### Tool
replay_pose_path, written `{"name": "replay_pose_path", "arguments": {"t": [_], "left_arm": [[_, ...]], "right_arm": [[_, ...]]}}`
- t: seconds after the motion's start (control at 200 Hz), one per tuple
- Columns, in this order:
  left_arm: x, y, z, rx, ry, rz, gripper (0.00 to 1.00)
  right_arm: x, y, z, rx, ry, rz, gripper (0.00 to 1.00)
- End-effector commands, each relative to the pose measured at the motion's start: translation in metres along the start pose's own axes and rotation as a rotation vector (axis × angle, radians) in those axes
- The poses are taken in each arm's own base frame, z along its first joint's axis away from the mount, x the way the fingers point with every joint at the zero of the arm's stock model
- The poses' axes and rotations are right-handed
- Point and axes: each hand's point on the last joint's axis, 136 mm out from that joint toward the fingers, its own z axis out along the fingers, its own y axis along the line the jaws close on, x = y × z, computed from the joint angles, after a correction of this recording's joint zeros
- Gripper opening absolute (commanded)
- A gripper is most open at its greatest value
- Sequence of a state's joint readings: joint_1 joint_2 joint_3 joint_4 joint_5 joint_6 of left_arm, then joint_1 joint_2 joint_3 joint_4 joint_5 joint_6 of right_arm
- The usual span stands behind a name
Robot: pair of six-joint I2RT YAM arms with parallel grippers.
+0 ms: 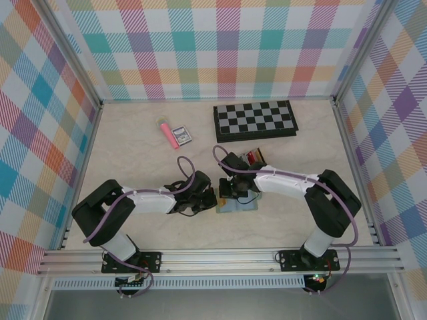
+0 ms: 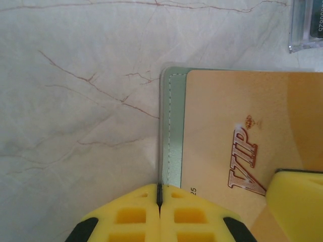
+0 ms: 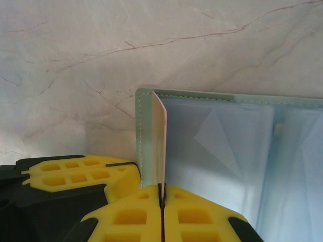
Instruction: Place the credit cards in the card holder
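Note:
The sage-green card holder (image 1: pixel 241 207) lies open on the table between the two arms. Its stitched edge (image 2: pixel 174 126) runs straight into my left gripper (image 2: pixel 159 201), which is shut on that edge. A yellow-orange credit card (image 2: pixel 242 126) marked VIP stands over the holder's left side. My right gripper (image 3: pixel 161 201) is shut on this card (image 3: pixel 159 146), seen edge-on, standing at the left rim of the holder (image 3: pixel 144 131) beside its clear inner pockets (image 3: pixel 227 151). From above, the left gripper (image 1: pixel 212 199) and right gripper (image 1: pixel 227 193) nearly touch.
A pale slotted rack (image 1: pixel 254 158) with upright cards stands just behind the grippers, its clear corner (image 2: pixel 307 27) close to the holder. Further back lie a chessboard (image 1: pixel 255 120), a pink marker (image 1: pixel 165 131) and a small dark packet (image 1: pixel 181 136). Chequered walls enclose the table.

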State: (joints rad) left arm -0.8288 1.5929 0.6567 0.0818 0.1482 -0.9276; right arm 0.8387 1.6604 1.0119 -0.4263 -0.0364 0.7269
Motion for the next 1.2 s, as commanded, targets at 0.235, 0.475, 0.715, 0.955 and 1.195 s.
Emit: {"name": "replay_pose_path", "arguments": {"t": [0.235,0.475,0.715,0.955,1.195], "left_arm": [[0.019,0.040,0.003,-0.135,0.064,-0.026,0.00],[0.019,0.041,0.004,-0.141,0.069,-0.025,0.00],[0.019,0.041,0.003,-0.146,0.071,-0.019,0.00],[0.019,0.041,0.003,-0.148,0.070,-0.018,0.00],[0.017,0.039,0.002,-0.148,0.066,-0.014,0.00]], "right_arm": [[-0.006,-0.025,-0.033,0.185,-0.044,-0.057,0.08],[-0.008,-0.042,-0.047,0.281,-0.060,-0.089,0.08],[-0.008,-0.069,-0.059,0.377,-0.061,-0.075,0.08],[-0.013,-0.076,-0.077,0.287,-0.096,-0.012,0.08],[-0.014,-0.003,-0.060,-0.029,-0.074,-0.055,0.09]]}}
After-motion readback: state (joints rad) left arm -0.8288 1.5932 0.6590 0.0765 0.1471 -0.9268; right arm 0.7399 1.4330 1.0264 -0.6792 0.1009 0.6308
